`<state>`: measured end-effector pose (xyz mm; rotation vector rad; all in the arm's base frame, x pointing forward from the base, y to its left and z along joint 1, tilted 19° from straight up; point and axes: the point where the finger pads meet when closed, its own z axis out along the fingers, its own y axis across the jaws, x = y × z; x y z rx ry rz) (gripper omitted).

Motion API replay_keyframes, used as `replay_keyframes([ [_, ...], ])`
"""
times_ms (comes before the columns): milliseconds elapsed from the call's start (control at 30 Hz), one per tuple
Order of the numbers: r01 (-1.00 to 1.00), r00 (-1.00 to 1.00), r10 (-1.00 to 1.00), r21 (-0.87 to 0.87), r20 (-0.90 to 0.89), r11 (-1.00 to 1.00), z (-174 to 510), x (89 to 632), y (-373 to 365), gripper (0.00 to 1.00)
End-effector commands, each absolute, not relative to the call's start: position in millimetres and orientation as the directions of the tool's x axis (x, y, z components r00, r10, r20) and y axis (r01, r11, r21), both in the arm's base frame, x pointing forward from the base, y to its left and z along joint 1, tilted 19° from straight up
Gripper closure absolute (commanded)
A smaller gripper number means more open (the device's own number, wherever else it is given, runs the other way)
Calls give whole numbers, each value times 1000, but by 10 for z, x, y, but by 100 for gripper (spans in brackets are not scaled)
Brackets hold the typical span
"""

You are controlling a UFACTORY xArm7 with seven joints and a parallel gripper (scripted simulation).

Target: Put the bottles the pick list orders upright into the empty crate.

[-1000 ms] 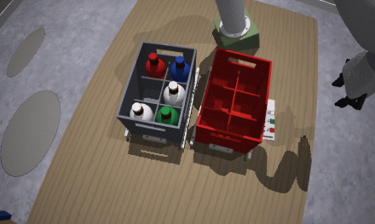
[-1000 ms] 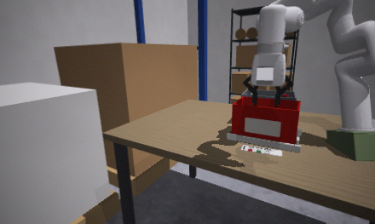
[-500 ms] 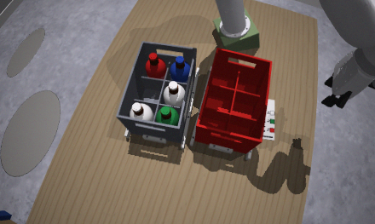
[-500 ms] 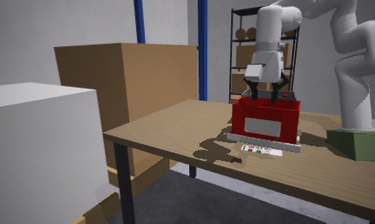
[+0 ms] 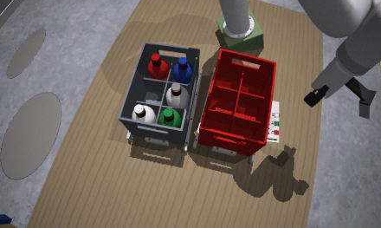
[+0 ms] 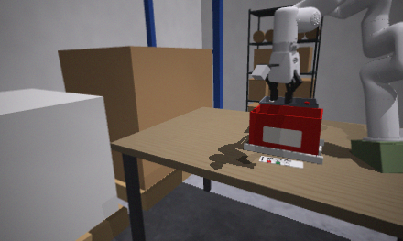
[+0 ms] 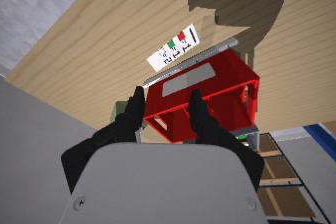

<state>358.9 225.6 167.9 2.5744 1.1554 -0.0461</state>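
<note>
My gripper [image 5: 340,100] [image 6: 280,99] [image 7: 167,96] is open and empty, high above the table on the pick-list side. The grey crate [image 5: 177,137] holds a red bottle [image 5: 158,68] back left, a blue bottle [image 5: 183,73] back right, a pale bottle [image 5: 177,97] middle right, a white bottle [image 5: 144,115] front left and a green bottle [image 5: 169,119] front right. Its middle-left compartment is empty. The red crate [image 5: 255,147] [image 6: 311,136] [image 7: 234,70] holds no bottle. The pick list [image 5: 276,108] [image 6: 281,162] [image 7: 157,61] appears to read red 1, green 1, white 2.
Light rails run beside and under the crates. The green arm base [image 5: 248,42] [image 6: 380,155] stands behind the red crate in the top view. A large brown box [image 6: 171,89] and a shelf rack stand beyond the wooden table [image 5: 108,184] [image 6: 183,135].
</note>
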Motion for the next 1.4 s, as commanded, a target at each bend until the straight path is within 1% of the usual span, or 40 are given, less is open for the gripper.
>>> replay_keyframes([
  [0,619,778,620,299,-104,-726,1799,3610,2078,35],
  [400,334,936,351,316,-3,-888,2073,3666,1545,35],
  [467,334,936,351,316,-3,-888,2073,3666,1545,35],
  [500,257,960,278,316,23,-913,2096,3670,1501,35],
  [967,-109,988,-71,287,139,-952,2415,3735,880,35],
  [1033,-109,988,-71,287,139,-952,2415,3735,880,35],
  [1367,-109,988,-71,287,139,-952,2643,3781,436,35],
])
